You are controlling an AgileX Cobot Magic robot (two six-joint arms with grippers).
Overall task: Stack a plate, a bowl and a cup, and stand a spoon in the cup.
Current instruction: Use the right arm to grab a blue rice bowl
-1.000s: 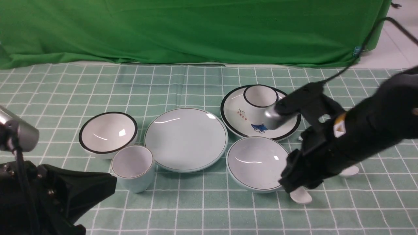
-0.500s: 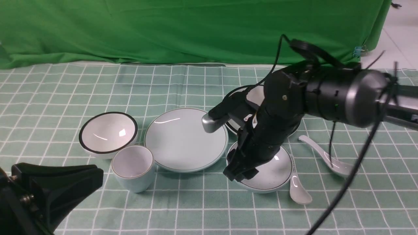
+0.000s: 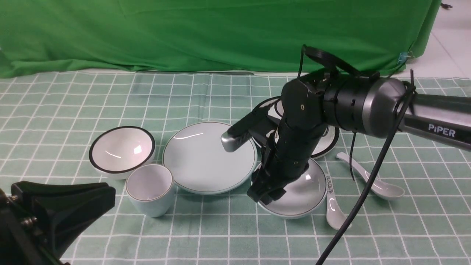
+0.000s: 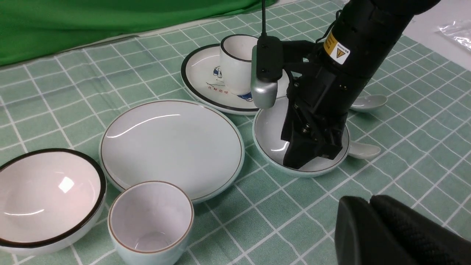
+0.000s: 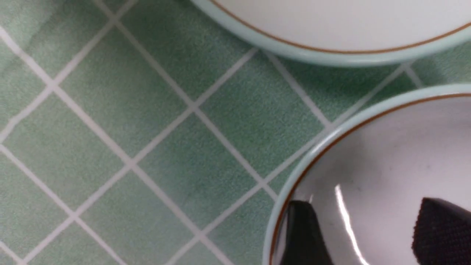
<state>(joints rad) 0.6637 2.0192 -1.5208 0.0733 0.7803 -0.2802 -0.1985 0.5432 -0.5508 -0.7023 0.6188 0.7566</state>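
nearest you, low left: left gripper (image 3: 105, 195), fingers pressed together, holding nothing, apart from all the crockery.

next out, the cup (image 3: 149, 187) stands upright on the cloth (image 3: 220, 239), empty, just beside the plate's near-left edge.

right of centre, same depth: a marked spoon (image 3: 335, 215) lies just beside the bowl's right rim, handle pointing away from you.

the bowl (image 3: 307, 200) sits upright on the cloth, just right of the plate. your right gripper (image 3: 265, 195) points down over its near-left part, fingers spread, nothing between them. the right wrist view shows both fingertips (image 5: 301, 235) over the bowl's inside, close to the rim; you can't tell whether they touch it.

the spoon (image 3: 388, 190) lies farther right, flat on the cloth, apart from the bowl, handle angled away and to the left. a cable crosses in front of it.

the plate (image 3: 202, 158) lies flat at centre, bare.

left of it, a black-rim bowl (image 3: 121, 149), upright, just behind the cup.

farther back on the right, a black-rim plate (image 4: 204, 71) carries a black-rim cup (image 4: 235, 70); the right arm hides most of both from the front.

at the back, a green backdrop (image 3: 184, 33).

apart from the black-rim cup on its plate, nothing is stacked yet.
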